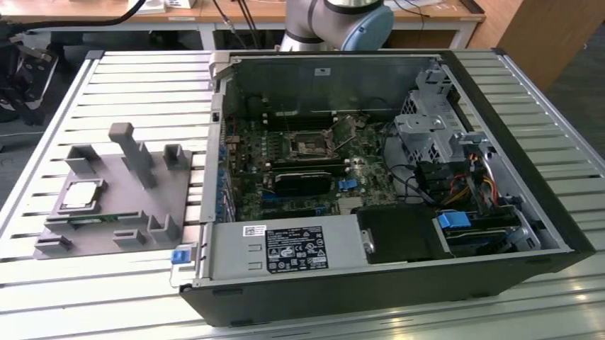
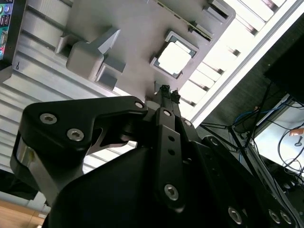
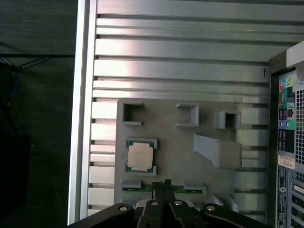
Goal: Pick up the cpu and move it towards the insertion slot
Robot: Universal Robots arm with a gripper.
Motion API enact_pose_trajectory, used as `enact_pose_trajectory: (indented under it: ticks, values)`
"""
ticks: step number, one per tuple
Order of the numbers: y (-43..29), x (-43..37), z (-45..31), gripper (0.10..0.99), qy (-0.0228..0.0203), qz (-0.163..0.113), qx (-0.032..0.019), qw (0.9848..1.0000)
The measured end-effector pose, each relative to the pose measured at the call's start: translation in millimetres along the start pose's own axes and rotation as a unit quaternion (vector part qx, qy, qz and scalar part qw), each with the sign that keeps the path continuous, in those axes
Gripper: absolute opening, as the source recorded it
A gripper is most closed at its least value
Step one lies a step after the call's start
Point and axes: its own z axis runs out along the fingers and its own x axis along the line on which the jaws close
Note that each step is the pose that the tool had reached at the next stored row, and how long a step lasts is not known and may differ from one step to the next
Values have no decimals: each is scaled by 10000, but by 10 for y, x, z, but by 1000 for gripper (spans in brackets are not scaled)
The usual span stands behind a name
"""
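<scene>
Grey fixture tray [image 1: 123,207] sits beside open computer case [image 1: 378,297] on slatted table [image 1: 142,85].

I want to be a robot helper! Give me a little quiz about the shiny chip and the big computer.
1. True or false: the tool is gripping the cpu.
2. Where does the cpu lie? A. in a pocket of the grey holder; B. on the floor; C. in a person's hand.
3. Fill in: in the exterior view, the insertion slot sits inside the computer case, and the grey holder lies to the ____ of that case.

Key: 1. False: the tool holds nothing, and the cpu lies apart from it. 2. A. 3. The exterior view's left.
</scene>
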Motion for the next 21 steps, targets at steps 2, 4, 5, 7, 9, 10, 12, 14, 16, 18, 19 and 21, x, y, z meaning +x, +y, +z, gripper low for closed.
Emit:
enact_pose_trajectory:
  ticks: [2, 4, 5, 7, 9, 10, 12, 14, 16, 18, 19, 21]
  values:
    - [0, 7, 13, 106, 2, 1, 0, 10000]
    - [-1, 15, 26, 106, 6, 1, 0, 10000]
    - [-1, 21, 32, 106, 7, 4, 1, 10000]
    - [-1, 40, 55, 106, 4, 38, 4, 10000]
    - [-2, 53, 81, 106, 3, 85, 13, 10000]
    - [-2, 57, 92, 106, 2, 112, 17, 9999]
    - [-3, 58, 100, 106, 2, 131, 20, 9999]
    - [-3, 58, 106, 106, 7, 133, 20, 9999]
    - [-3, 59, 113, 106, 10, 134, 21, 9999]
    - [-4, 59, 120, 106, 12, 134, 21, 9999]
    - [-4, 59, 122, 106, 13, 134, 22, 9999]
    - [-4, 59, 129, 106, 13, 134, 21, 9999]
